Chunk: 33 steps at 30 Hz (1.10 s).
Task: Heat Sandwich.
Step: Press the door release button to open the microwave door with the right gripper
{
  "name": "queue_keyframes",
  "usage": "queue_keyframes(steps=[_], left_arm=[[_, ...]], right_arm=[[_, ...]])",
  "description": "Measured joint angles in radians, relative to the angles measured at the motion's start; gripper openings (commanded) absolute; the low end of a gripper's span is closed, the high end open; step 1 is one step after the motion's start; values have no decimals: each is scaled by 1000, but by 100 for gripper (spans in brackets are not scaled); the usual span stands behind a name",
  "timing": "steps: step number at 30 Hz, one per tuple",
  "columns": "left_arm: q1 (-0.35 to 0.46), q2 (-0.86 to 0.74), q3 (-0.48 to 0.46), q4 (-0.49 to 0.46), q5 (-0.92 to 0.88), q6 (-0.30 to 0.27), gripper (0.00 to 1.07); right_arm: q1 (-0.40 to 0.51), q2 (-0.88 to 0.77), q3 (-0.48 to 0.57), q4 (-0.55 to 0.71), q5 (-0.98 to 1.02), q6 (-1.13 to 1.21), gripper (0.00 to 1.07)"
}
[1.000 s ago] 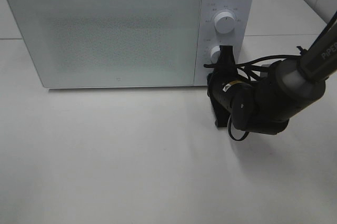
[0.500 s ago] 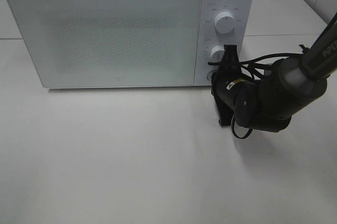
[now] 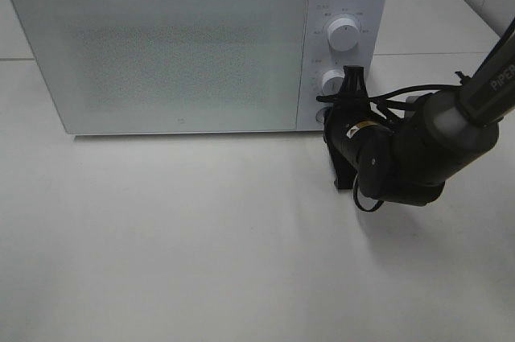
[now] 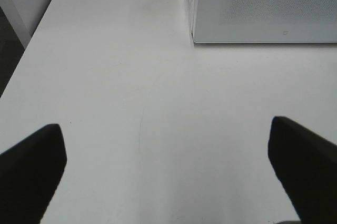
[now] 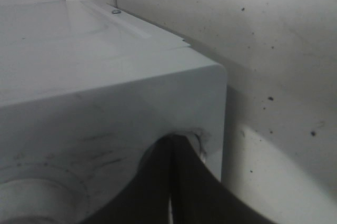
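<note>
The sandwich is not in view. The white microwave (image 3: 161, 52) stands at the back with its door closed. It also shows in the left wrist view (image 4: 263, 8) and close up in the right wrist view (image 5: 105, 92). My right gripper (image 3: 352, 76) is shut, its black fingers (image 5: 176, 176) pressed together. Their tips are at the lower knob of the control panel, in front of it. My left gripper (image 4: 164, 126) is open and empty above the bare white table, left of the microwave. It does not show in the high view.
An upper knob (image 3: 344, 35) sits on the panel above the lower one. The white table (image 3: 201, 237) stretches out in front of the microwave. The speckled table top lies beyond the microwave's right side. The right arm's cables (image 3: 402, 92) loop behind its wrist.
My right gripper has shifted slightly to the right along the control panel, staying shut at the lower knob. The microwave door has stayed closed.
</note>
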Motion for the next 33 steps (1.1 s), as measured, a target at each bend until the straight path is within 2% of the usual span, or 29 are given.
queue_keyframes(steps=[9, 33], left_arm=[[0, 0, 0, 0, 0, 0, 101], [0, 0, 0, 0, 0, 0, 101]], right_arm=[[10, 47, -59, 37, -4, 1, 0], [17, 45, -76, 74, 43, -18, 1]])
